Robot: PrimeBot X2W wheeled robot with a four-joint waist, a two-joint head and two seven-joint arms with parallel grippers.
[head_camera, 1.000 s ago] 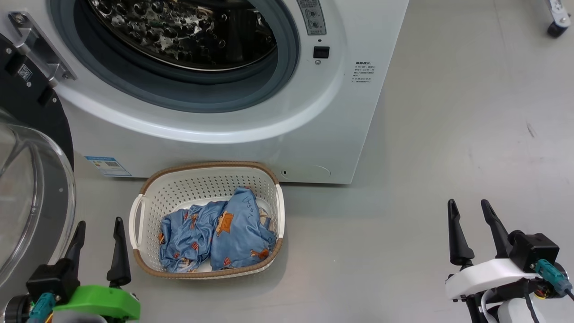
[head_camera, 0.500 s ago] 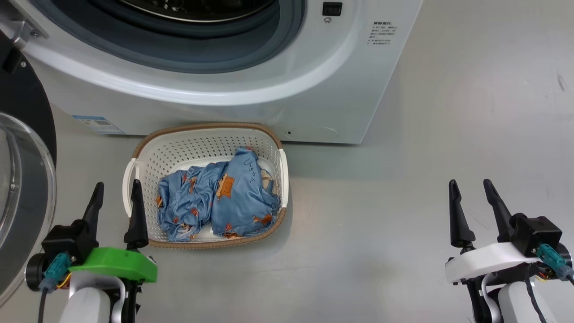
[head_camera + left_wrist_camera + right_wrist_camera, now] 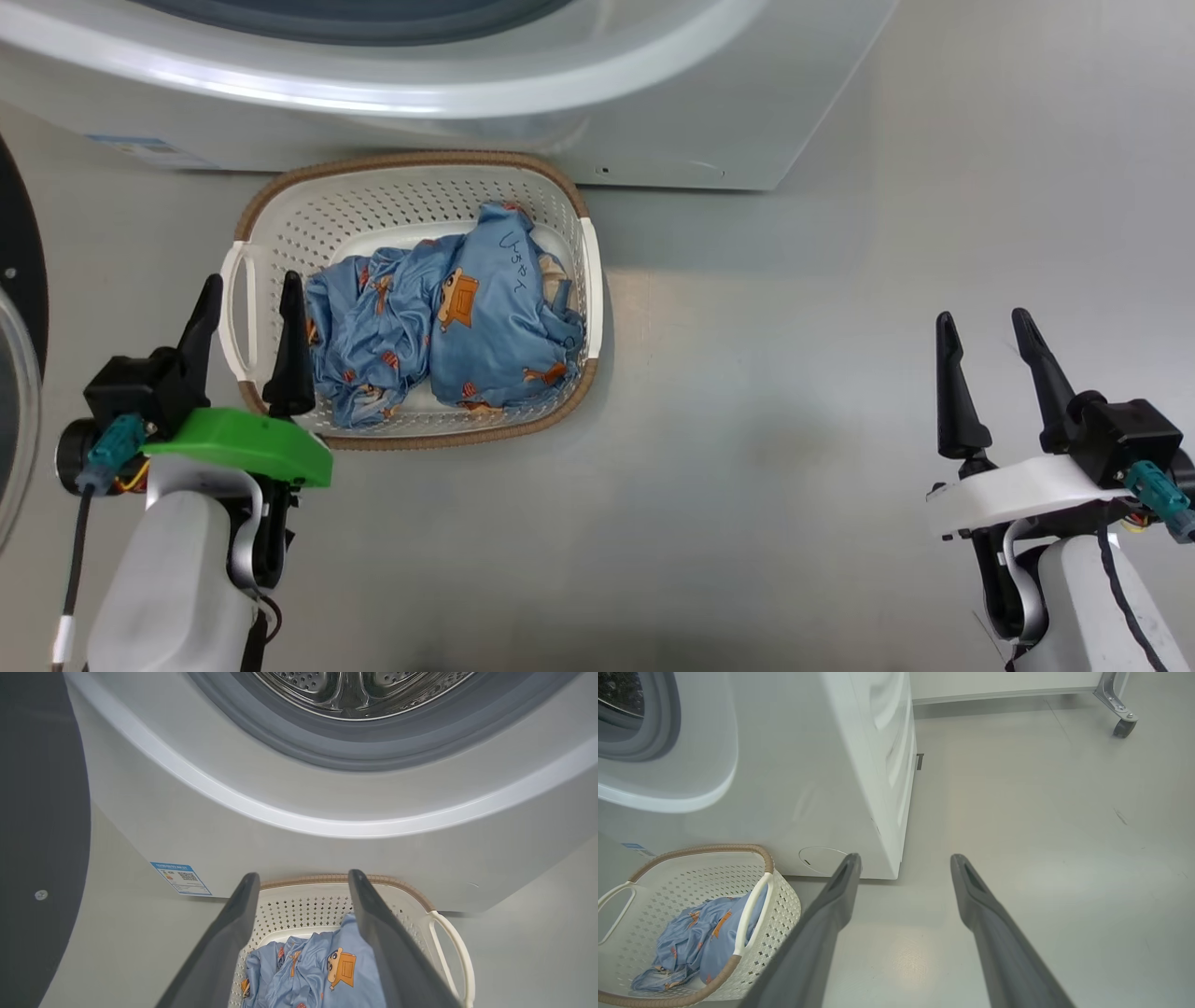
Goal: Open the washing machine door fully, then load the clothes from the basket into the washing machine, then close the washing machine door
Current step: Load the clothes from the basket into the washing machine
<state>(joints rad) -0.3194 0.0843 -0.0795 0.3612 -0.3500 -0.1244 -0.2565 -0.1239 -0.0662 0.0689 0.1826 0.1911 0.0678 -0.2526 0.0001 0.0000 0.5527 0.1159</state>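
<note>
The cream perforated basket [image 3: 373, 201] stands on the floor right before the white washing machine [image 3: 672, 112]. Crumpled light blue clothes [image 3: 467, 327] with orange figures lie inside it. My left gripper [image 3: 252, 285] is open above the basket's left handle, its right finger over the edge of the clothes. In the left wrist view the left gripper [image 3: 303, 876] frames the basket [image 3: 420, 900], the clothes [image 3: 317, 970] and the steel drum [image 3: 355, 695]. The washing machine door [image 3: 19, 252] is swung open at the far left. My right gripper [image 3: 983, 320] hangs open over bare floor, empty.
A blue sticker [image 3: 180, 878] and a round hatch [image 3: 822, 858] sit low on the machine's front. A wheeled metal leg [image 3: 1122, 727] stands far off on the grey floor beyond the machine's right side. Open floor lies right of the basket.
The head camera has tilted down, so machine and basket sit higher in view. My left gripper has moved in over the basket's left handle. Both grippers stay open.
</note>
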